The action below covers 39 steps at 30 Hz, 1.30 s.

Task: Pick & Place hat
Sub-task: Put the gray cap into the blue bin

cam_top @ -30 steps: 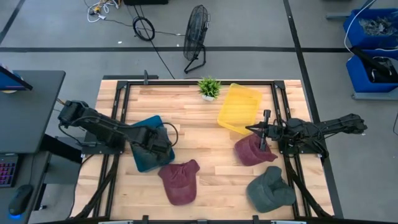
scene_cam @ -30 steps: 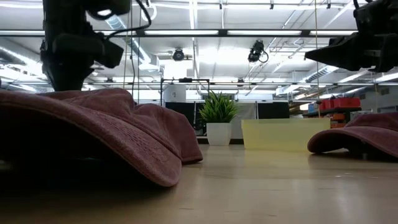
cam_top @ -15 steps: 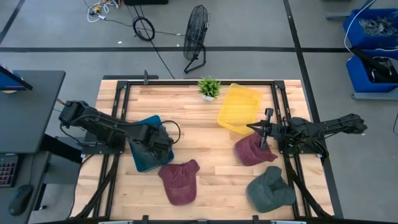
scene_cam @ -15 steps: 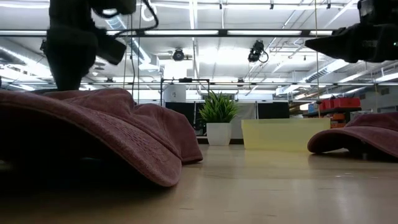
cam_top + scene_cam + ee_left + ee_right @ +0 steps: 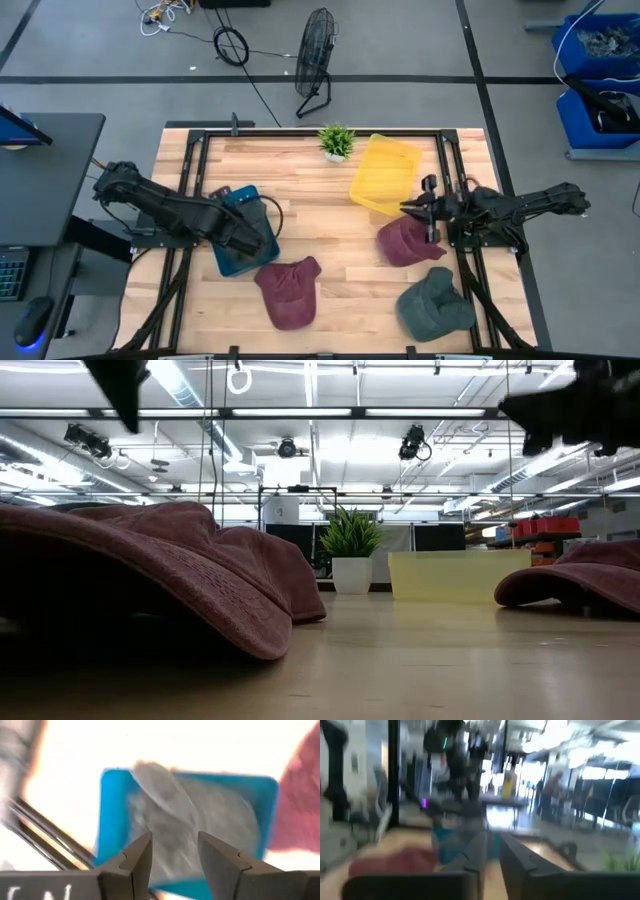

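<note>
Inside the blue bin [image 5: 232, 262] at the table's left lies a grey hat [image 5: 200, 820]. My left gripper [image 5: 175, 840] hangs open above it, pointing down, with nothing between its fingers. A maroon hat [image 5: 405, 243] rests crown up on the table at the right. My right gripper [image 5: 404, 207] floats level over its far edge, pointing toward the table's left, its fingers [image 5: 479, 851] a little apart and holding nothing. A second maroon hat [image 5: 288, 290] and a grey-green hat [image 5: 435, 305] lie near the front edge.
A yellow bin [image 5: 385, 172] stands just beyond the right gripper, and a small potted plant [image 5: 336, 141] at the far edge. Bare wood shows in the table's middle. Black frame rails [image 5: 196, 190] run along both sides of the table.
My left gripper has risen from the blue bin, leaving the low view almost entirely. My right gripper has lifted a little above the right maroon hat. The hats on the table have stayed where they were.
</note>
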{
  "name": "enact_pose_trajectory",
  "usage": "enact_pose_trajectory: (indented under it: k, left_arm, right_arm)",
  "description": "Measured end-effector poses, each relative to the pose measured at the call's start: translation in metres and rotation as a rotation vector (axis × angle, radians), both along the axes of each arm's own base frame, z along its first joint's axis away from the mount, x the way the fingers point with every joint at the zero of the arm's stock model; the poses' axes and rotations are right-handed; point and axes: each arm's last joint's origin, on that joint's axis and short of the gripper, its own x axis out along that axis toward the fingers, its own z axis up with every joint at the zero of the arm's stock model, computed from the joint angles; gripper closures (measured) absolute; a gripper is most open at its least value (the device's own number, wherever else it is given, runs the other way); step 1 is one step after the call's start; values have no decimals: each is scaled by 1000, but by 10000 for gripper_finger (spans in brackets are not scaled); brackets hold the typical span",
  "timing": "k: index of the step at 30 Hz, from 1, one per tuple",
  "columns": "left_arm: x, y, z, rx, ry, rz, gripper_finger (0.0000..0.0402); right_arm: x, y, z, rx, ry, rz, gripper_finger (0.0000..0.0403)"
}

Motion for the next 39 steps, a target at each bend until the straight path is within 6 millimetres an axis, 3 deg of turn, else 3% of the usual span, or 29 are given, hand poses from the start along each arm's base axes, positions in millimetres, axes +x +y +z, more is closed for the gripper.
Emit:
enact_pose_trajectory:
  k: [4, 8, 12, 17, 22, 28, 32, 39]
  left_arm:
    - [2, 3, 8, 243, -89, -57, 241]
    - [7, 16, 12, 404, -140, -26, 241]
    - [12, 37, 12, 418, -151, 95, 241]
    - [16, 70, 13, 481, -70, 148, 241]
    - [16, 95, 15, 542, -39, 228, 241]
    - [11, 107, 17, 549, -17, 273, 241]
    - [11, 107, 17, 553, -15, 275, 241]
    - [11, 104, 17, 556, -15, 256, 241]
  right_arm:
    - [-2, -1, 26, -53, -126, -29, 298]
    - [9, 2, 64, -16, -70, -6, 282]
    - [40, 13, 94, 84, 175, 53, 285]
    - [77, 35, 110, 430, 671, 96, 293]
    - [91, 67, 85, 825, 1253, -48, 295]
    - [86, 100, 50, 1133, 1729, -264, 295]
    - [82, 117, 34, 1182, 1820, -471, 295]
    - [87, 148, 6, 1240, 1826, -626, 295]
